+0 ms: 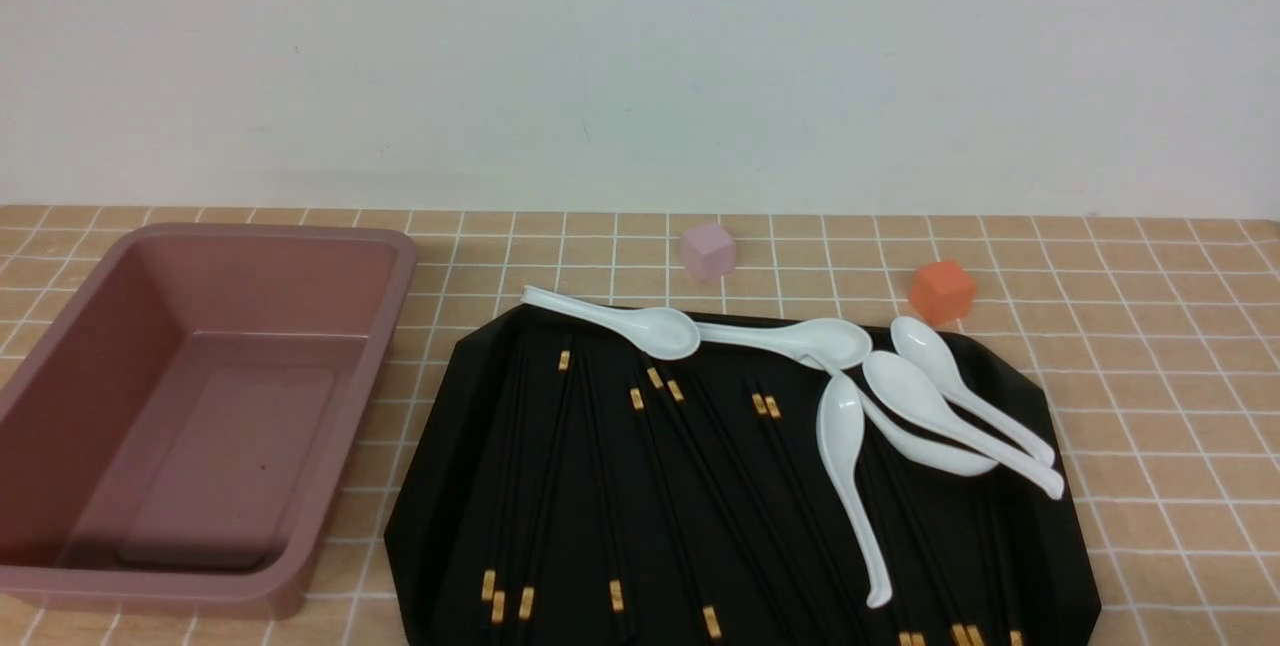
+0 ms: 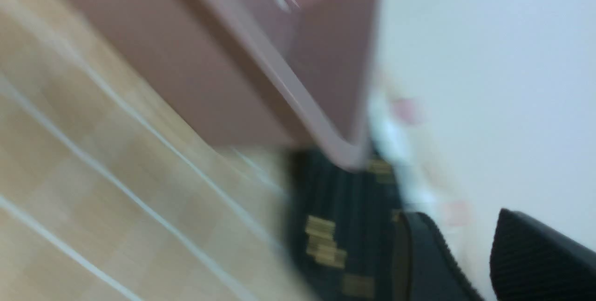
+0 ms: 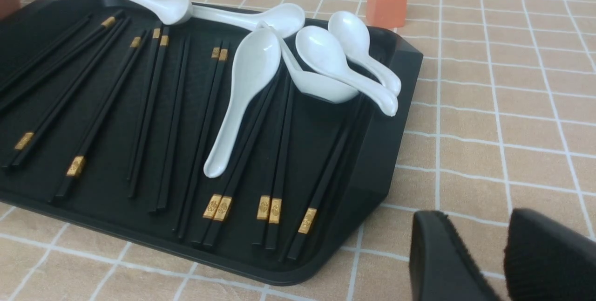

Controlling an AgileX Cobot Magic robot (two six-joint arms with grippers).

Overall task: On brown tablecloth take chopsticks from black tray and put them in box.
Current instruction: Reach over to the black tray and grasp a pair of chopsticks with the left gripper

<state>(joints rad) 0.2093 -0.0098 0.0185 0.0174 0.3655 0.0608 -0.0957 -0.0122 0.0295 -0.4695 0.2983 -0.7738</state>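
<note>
Box (image 1: 150,591) on the tablecloth (image 1: 1150,326) at the desk's near left corner. Just right of it, along the near edge, the tray (image 1: 430,536). In the tray, chopsticks (image 1: 600,486) running near to far; over them, far right, soup spoons (image 1: 840,436). Behind the tray, apart, a left cube (image 1: 708,251) and a right cube (image 1: 941,291).

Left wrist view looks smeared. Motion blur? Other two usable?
Left wrist view: heavy motion blur, the box edges and tablecloth lines streaked; front view: no smear but soft, chopsticks barely separate from the black tray; right wrist view: sharp, small highlights on the spoons.
</note>
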